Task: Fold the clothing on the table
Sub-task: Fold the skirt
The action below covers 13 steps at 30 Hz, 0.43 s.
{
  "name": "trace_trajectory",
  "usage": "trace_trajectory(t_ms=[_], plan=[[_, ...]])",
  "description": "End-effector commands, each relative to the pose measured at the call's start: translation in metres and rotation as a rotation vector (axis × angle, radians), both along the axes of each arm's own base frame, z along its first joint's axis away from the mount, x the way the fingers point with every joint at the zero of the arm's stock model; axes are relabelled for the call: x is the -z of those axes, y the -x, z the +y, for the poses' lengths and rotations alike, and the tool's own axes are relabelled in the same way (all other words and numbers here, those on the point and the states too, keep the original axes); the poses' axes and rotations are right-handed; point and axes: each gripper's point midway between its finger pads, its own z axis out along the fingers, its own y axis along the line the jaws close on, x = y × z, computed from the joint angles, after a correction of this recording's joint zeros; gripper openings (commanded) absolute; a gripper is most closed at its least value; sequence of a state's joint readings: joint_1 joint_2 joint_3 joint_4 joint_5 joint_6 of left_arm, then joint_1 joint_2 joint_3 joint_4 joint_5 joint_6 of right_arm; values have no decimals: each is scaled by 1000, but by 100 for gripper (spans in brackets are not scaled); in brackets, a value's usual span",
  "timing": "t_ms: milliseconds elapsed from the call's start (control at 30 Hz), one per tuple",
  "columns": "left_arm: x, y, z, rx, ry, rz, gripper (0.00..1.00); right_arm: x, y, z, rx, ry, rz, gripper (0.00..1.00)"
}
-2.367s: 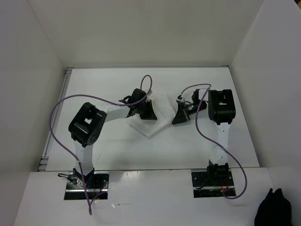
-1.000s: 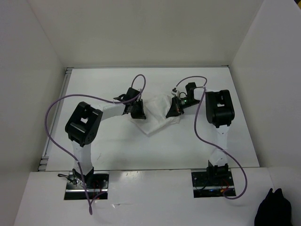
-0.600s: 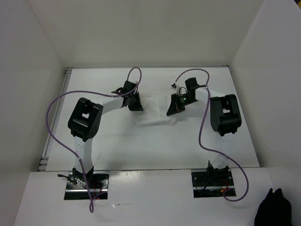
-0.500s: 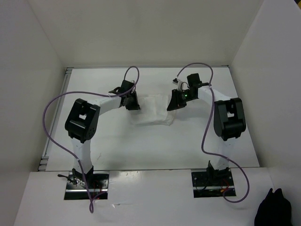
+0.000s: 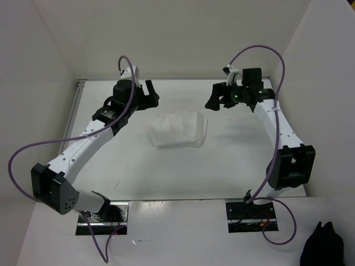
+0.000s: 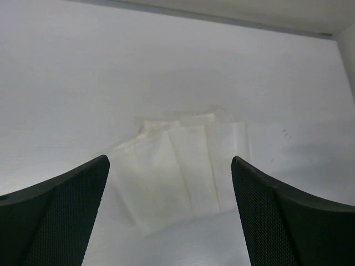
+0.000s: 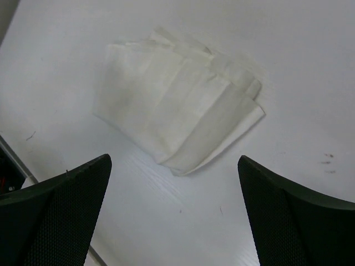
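The clothing [image 5: 177, 130] lies folded into a small layered white pad in the middle of the table [image 5: 233, 172]. It also shows in the left wrist view as the clothing [image 6: 177, 166] and in the right wrist view as the clothing [image 7: 177, 111]. My left gripper [image 5: 148, 95] hangs open above the table, behind and left of the pad, holding nothing. My right gripper [image 5: 215, 98] hangs open behind and right of it, also holding nothing. The left fingers [image 6: 288, 221] and right fingers [image 7: 294, 216] stand wide apart, clear of the fabric.
White upright walls [image 5: 166, 39] close the table in at the back and both sides. A metal edge rail [image 5: 65, 144] runs along the left. A black fabric lump [image 5: 323, 247] sits at the bottom right, off the table. Purple cables [image 5: 33, 149] loop from both arms.
Both grippers opened, let go of the clothing and rose back toward the far corners. The clothing has dropped flat as a folded pad.
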State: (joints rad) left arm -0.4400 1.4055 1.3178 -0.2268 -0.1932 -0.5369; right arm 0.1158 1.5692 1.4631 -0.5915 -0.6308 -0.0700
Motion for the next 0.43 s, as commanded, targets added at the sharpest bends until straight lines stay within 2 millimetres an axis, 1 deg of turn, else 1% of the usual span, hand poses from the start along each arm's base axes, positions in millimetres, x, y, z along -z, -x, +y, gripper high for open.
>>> trace_trajectory(t_ms=[0,33,67,100,133,167,200,233,267,300,333,367,400], plan=[[34,22,40,-106,-139,67,97,3,9,-23,123,51,38,99],[48,31,47,-116,-157,89,97,7,7,-26,138,64,36,99],[38,41,54,-123,-156,56,97,8,8,-34,179,79,39,99],[38,47,59,-132,-168,48,97,4,8,-36,187,82,26,99],[41,54,63,-131,-171,55,98,8,8,-37,194,88,26,99],[45,60,68,-142,-182,64,98,3,6,-39,211,83,15,99],[43,65,80,-177,-170,54,98,2,8,-37,227,86,10,99],[47,70,86,-186,-178,71,98,0,3,-39,242,92,-9,99],[38,72,90,-203,-173,46,98,1,7,-36,244,95,-7,99],[42,75,97,-219,-183,58,98,1,10,-32,237,124,-23,99],[46,76,98,-214,-197,65,98,4,10,-29,237,134,-27,99],[42,78,101,-221,-207,52,98,-3,10,-28,231,142,-61,99],[42,77,104,-237,-214,49,100,0,14,-28,231,143,-57,99]])
